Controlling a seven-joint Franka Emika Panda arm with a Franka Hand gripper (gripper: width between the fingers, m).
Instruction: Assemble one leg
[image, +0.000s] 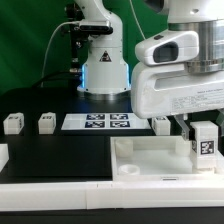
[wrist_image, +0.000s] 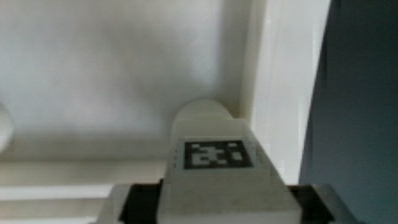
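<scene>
My gripper (image: 203, 129) is shut on a leg (image: 206, 146), a small white block with a black-and-white tag. It holds the leg upright over the right side of the large white tray (image: 150, 168). In the wrist view the leg (wrist_image: 217, 150) sits between the dark pads (wrist_image: 143, 205) of the gripper (wrist_image: 221, 207). Its lower end points at the tray's round socket, near a corner. Whether the leg touches the tray I cannot tell.
Three more legs stand on the black table: two at the exterior view's left (image: 13, 123) (image: 46, 123) and one behind the tray (image: 161, 125). The marker board (image: 100, 122) lies at the back middle. The arm's base (image: 103, 70) stands behind it.
</scene>
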